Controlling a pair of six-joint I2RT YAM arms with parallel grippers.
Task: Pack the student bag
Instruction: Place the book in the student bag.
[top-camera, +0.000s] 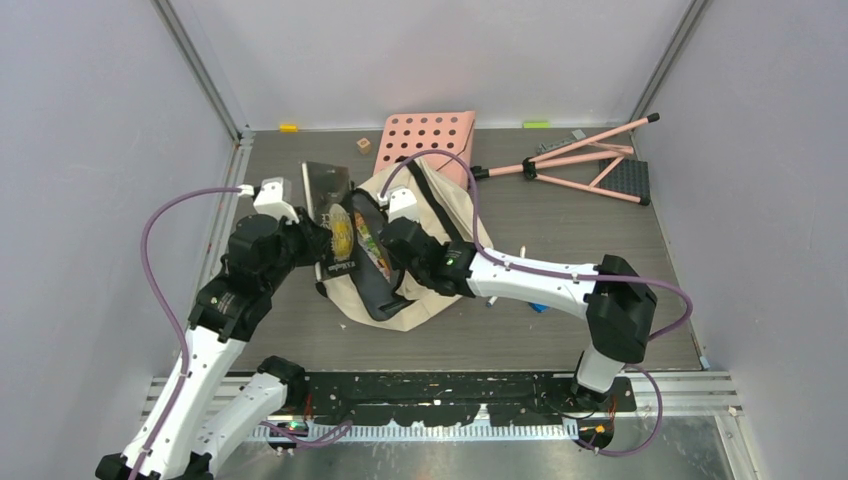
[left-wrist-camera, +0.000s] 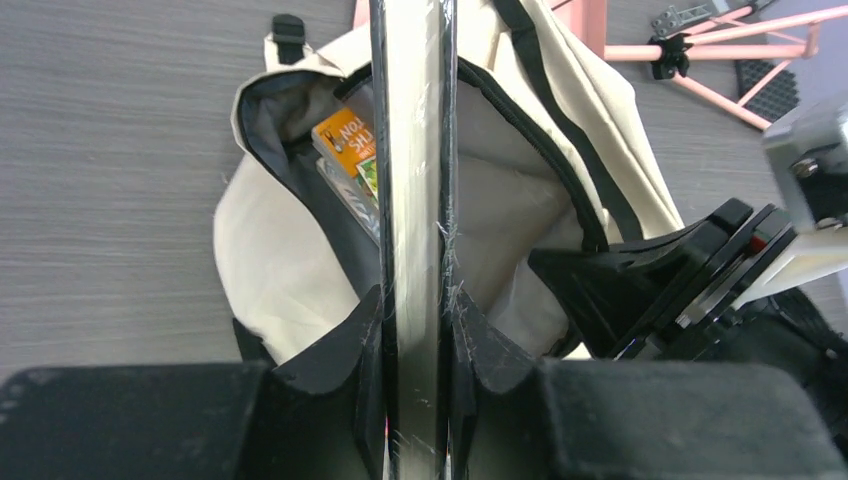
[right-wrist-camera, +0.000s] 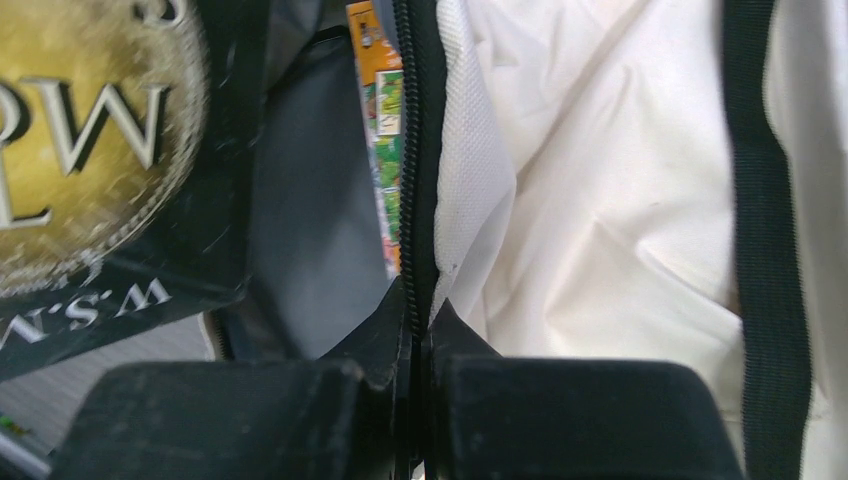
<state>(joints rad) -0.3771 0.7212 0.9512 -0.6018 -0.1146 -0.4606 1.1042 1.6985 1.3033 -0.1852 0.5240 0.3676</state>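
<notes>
We are gripping a black book (left-wrist-camera: 415, 150) in our left gripper (left-wrist-camera: 415, 330) above the bag (left-wrist-camera: 270, 260) lying mid-table, our right gripper (right-wrist-camera: 418, 310) pinching its zipper edge (right-wrist-camera: 424, 150); an orange book (left-wrist-camera: 345, 140) is already sitting inside.

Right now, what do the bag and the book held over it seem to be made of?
The student bag looks like matte cream woven fabric: it creases softly and shows weave beside the zipper. The book looks like pale paper pages between glossy black covers that catch light; probably coated card.
</notes>
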